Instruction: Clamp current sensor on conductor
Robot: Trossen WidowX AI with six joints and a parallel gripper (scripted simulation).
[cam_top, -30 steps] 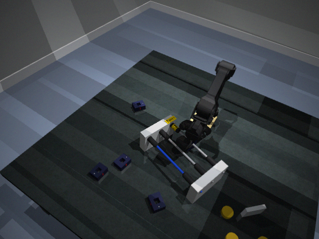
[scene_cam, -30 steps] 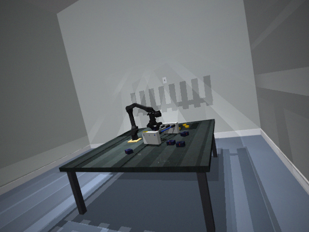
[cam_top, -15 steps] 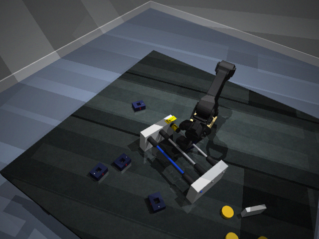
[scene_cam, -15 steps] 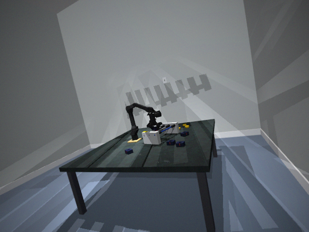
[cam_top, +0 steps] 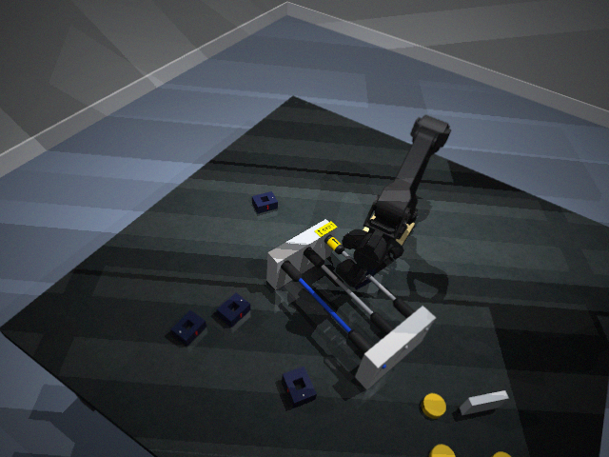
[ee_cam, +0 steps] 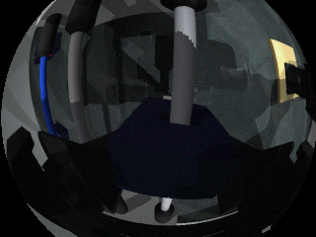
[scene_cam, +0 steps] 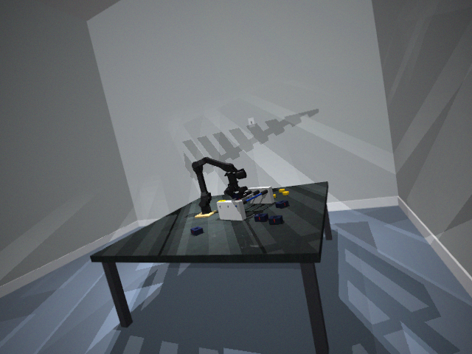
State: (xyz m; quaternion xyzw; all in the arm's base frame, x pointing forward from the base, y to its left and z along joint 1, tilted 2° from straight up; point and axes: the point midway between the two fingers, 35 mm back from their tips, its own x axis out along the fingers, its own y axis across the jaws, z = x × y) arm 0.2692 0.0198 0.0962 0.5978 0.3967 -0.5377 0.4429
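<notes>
We see the arm [cam_top: 412,169] reaching down at frame centre, its gripper [cam_top: 355,271] pinching the sensor [ee_cam: 168,152] around the grey conductor [ee_cam: 184,66], with two other rods to its left in the wrist view.

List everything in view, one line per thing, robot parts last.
End blocks: 2, pale grey, one near the arm and one toward the discs, holding the conductors between them.
Conductors: 3, side by side; one blue, one grey, one grey with a yellow collar.
Yellow label: 1, on the near block's top.
Held sensor: 1, navy, round the yellow-collared conductor.
Loose sensors: 4, navy, on the table.
Discs: 3, yellow, at the table's corner.
Bar: 1, pale grey, beside the discs.
Table: 1, dark.
Arm: 1, black.
Tool: 1, black, shut on the held sensor.
</notes>
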